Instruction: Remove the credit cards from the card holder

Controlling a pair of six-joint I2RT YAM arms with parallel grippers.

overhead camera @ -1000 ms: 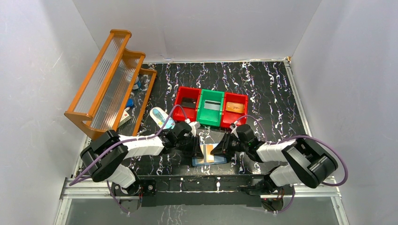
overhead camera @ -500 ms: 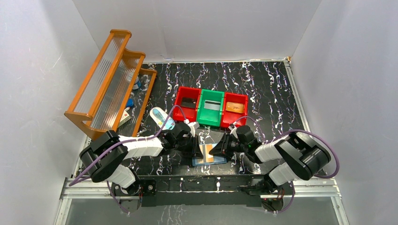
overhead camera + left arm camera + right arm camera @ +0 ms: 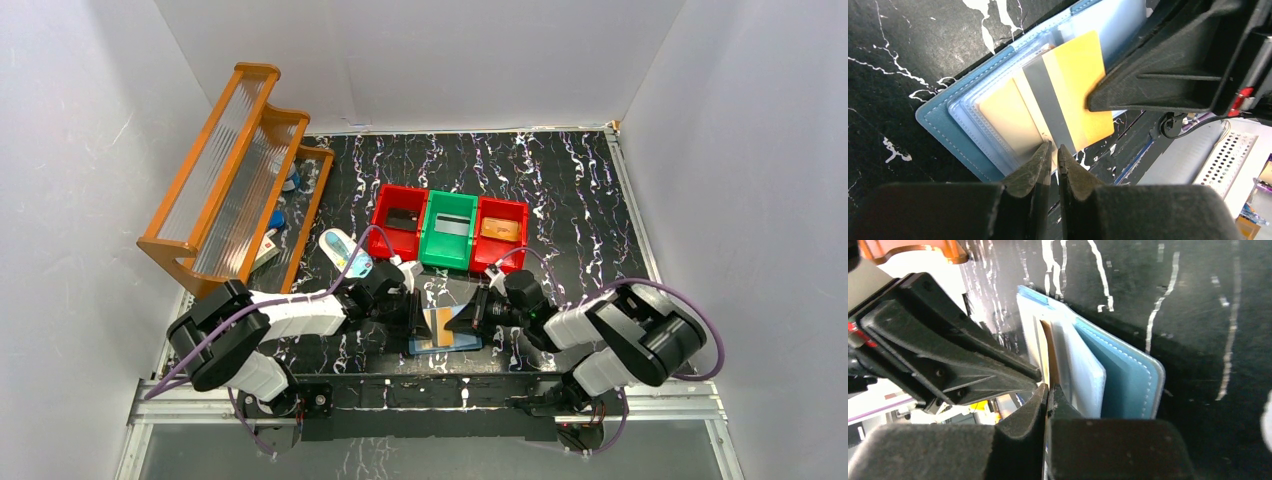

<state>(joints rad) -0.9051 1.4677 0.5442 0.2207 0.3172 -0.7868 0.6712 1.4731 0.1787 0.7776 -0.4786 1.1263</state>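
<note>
Marbled table (image 3: 560, 190), card holder (image 3: 935, 117), orange card (image 3: 1075, 65)

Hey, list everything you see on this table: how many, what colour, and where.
holder: one, blue, open, near edge.
tan card: one, partly out of the holder's clear sleeve.
bins: three, red, green, red, in a row mid-table.
binned cards: three, black left, grey middle, orange right.
oval case: one, white and blue, left of the bins.
rack: one, orange wood, far left; small items under it, unclear.
table: one, black with white veins.
left gripper: one, black, shut at the holder's edge.
right gripper: one, black, shut on the tan card.
</note>
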